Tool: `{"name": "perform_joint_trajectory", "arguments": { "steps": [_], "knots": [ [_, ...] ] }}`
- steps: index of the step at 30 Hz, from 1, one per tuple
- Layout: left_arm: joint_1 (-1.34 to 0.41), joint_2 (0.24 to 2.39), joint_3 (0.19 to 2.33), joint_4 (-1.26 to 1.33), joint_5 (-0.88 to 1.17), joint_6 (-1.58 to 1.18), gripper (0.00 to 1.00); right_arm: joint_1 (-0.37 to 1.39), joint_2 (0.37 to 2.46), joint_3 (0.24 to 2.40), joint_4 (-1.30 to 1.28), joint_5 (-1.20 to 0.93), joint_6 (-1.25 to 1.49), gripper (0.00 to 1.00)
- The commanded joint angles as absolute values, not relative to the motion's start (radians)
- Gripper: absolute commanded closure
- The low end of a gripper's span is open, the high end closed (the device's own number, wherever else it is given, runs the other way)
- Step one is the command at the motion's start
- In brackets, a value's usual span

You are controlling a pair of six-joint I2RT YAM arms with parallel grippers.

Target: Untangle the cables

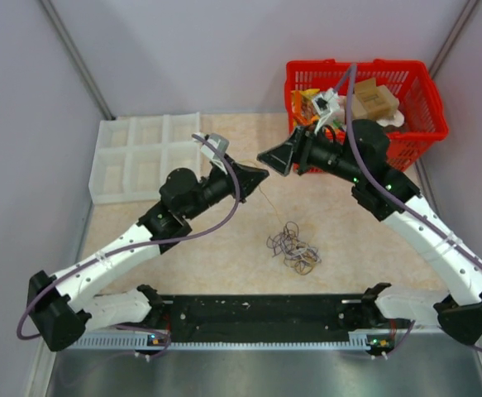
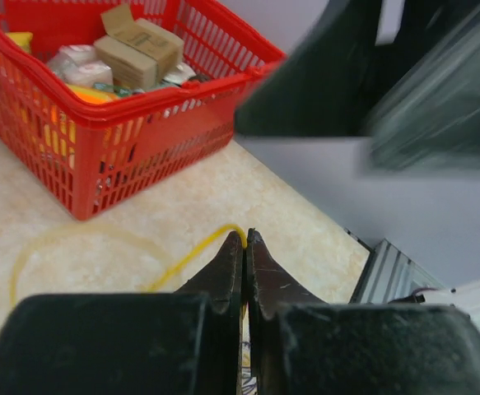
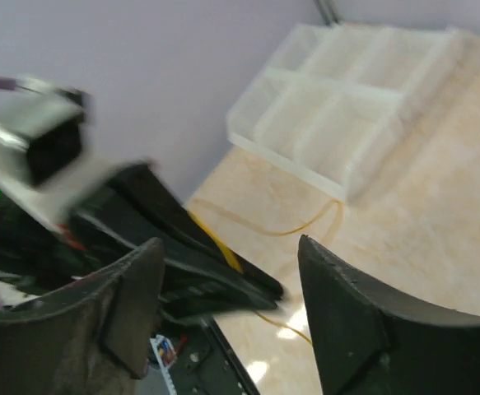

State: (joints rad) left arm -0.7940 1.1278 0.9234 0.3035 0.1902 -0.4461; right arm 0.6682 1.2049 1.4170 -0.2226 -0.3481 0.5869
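Observation:
A small tangle of thin cables (image 1: 294,248), purple, grey and yellowish, lies on the table in front of the arm bases. One yellow cable (image 1: 267,198) runs up from near it to my left gripper (image 1: 264,174), which hangs above the table. In the left wrist view that gripper (image 2: 245,236) is shut on the yellow cable (image 2: 182,263) right at its fingertips. My right gripper (image 1: 267,159) faces it from the right, very close. The right gripper (image 3: 231,263) is open and holds nothing. The left gripper's dark fingers (image 3: 223,276) and the yellow cable (image 3: 305,229) show between its jaws.
A red basket (image 1: 414,145) with boxes and packets stands at the back right, close behind the right arm. A white divided tray (image 1: 164,145) sits at the back left. Grey walls close in the table on both sides.

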Motion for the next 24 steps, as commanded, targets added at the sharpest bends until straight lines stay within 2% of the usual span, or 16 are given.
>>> {"name": "perform_joint_trajectory", "arguments": {
  "steps": [1,3,6,12,24],
  "knots": [
    [-0.793,1.008,0.922,0.285,0.031,-0.430,1.00,0.574,1.077,1.194,-0.353,-0.299,0.462,0.27],
    [-0.793,0.983,0.936,0.269,0.009,-0.428,1.00,0.572,1.026,1.090,-0.374,-0.272,0.414,0.22],
    [-0.795,0.980,0.968,0.255,0.009,-0.426,1.00,0.578,0.982,0.956,-0.402,-0.233,0.413,0.20],
    [-0.793,1.017,1.064,0.232,-0.014,-0.437,1.00,0.745,1.023,0.905,-0.420,-0.034,0.382,0.18],
    [-0.792,1.034,1.241,0.164,-0.005,-0.442,1.00,0.721,1.126,0.737,-0.097,-0.193,0.564,0.34]
  ]
}}
